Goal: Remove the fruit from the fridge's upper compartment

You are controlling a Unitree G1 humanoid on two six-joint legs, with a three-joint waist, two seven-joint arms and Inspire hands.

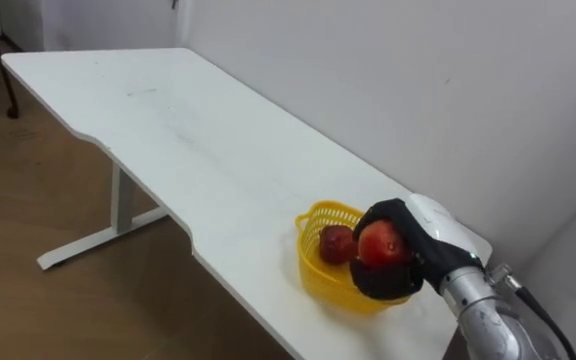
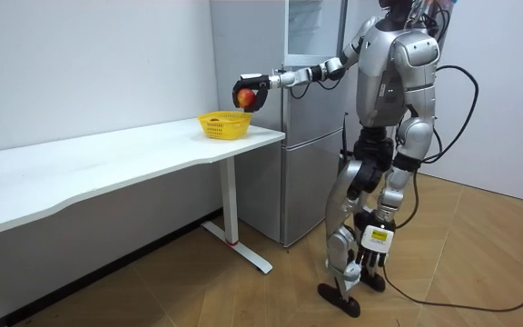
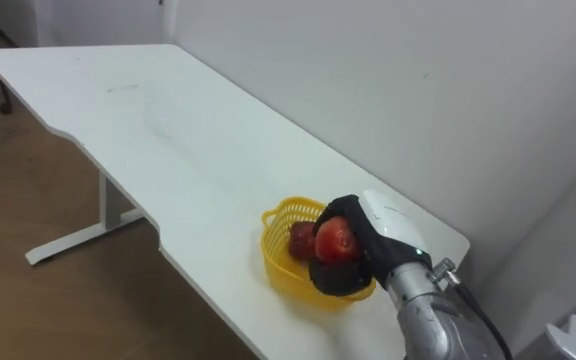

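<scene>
White wall behind a long white tabletop (image 1: 168, 130), wood floor below. Yellow basket (image 1: 318, 212) sits near the tabletop's right end, close to the wall edge, with one red fruit (image 1: 336, 243) inside. Right hand (image 1: 420, 252), black-gloved, comes in from the lower right with its fingers curled round a red apple (image 1: 380, 243). The apple is held over the basket's right side, just beside the fruit in it and above the rim; can't tell if the hand touches the basket. In the room view the robot stands upright in front of the grey fridge (image 2: 311, 136), at the tabletop's end, with its right arm stretched out toward the basket. Left hand (image 2: 412, 145) hangs at its side.
</scene>
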